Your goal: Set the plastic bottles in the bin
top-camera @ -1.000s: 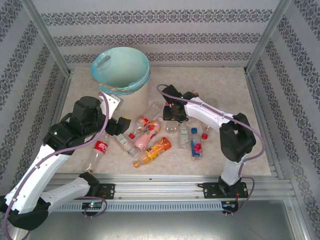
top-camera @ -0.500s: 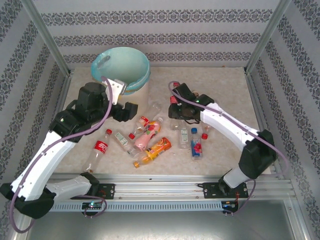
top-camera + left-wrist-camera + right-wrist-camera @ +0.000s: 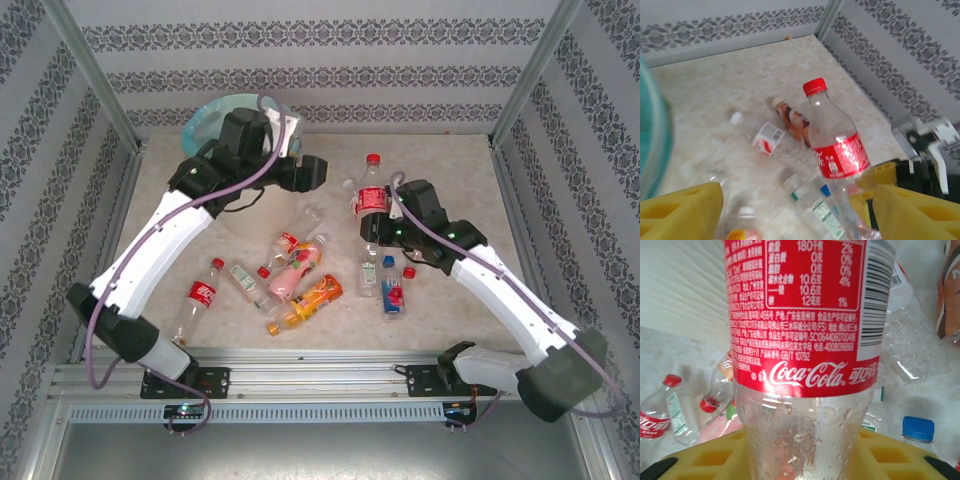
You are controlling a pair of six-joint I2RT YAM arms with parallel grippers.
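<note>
Right jaws: clenched on one plastic bottle (image 3: pixel 369 200), gripping its clear lower body below the red label. A yellow pad (image 3: pixel 705 456) sits on each side of it.
Held bottle, axis: long axis vertical, standing upright in the right jaws.
Held bottle, pointing: red cap (image 3: pixel 373 160) up, base down and clear of the counter (image 3: pixel 450 170).
Left jaws: released and spread wide, yellow fingers (image 3: pixel 680 212) apart, nothing between them.
Left jaws, position: above the counter, between the bin (image 3: pixel 203 120) and the held bottle.
Bin: just behind and to the left of the left jaws, well apart from the right jaws. Its blue-green rim is partly hidden by the left arm.
Loose bottles (image 3: pixel 300 275): lying flat on the counter, to the near left of the right jaws, with long axes at mixed angles.
Orange bottle (image 3: pixel 312 298): axis diagonal, cap toward the near left.
Red-label bottle (image 3: pixel 200 297): flat, red cap toward the far right, farthest from the right jaws.
</note>
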